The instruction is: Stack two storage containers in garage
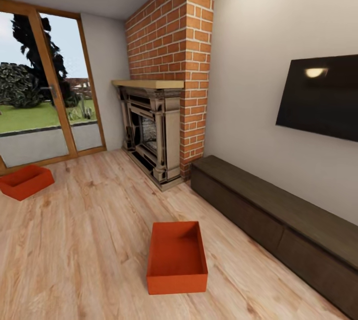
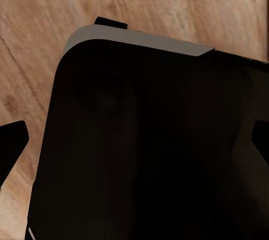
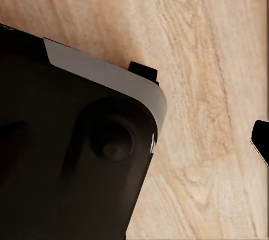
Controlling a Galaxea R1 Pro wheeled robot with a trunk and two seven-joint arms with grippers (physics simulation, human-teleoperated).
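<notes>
Two storage containers stand on the light wood-plank floor (image 1: 99,220) of the living room, both seen from the head camera. The nearer container (image 1: 177,258) sits low in the middle of that view, open top up, its long side running away from the camera, empty inside. The farther container (image 1: 25,181) rests at the left edge, just in front of the glass door (image 1: 44,91), turned at an angle and well apart from the first. Both are plain orange-red with slightly tapered walls.

Beyond the nearer container rises one brick chimney (image 1: 171,51) with a dark fireplace (image 1: 149,136) at its foot under a pale wooden mantel (image 1: 148,83). To the right, one long dark low cabinet (image 1: 278,215) runs along the beige wall, and one black television (image 1: 320,96) hangs above it. Through the door, grass and dark trees show outside.

The wrist cameras give what the head camera does not: the robot's own dark body close up, over the same plank floor. In the left wrist view a black rounded housing (image 2: 145,150) with a grey rim covers most of the frame, and dark fingertips (image 2: 12,139) of the left pincer poke in at both side edges, set wide apart, so it stands open. In the right wrist view a similar black housing (image 3: 73,156) shows, and one dark fingertip (image 3: 261,139) juts in at the edge; whether the right pincer is open or closed I cannot tell.
</notes>
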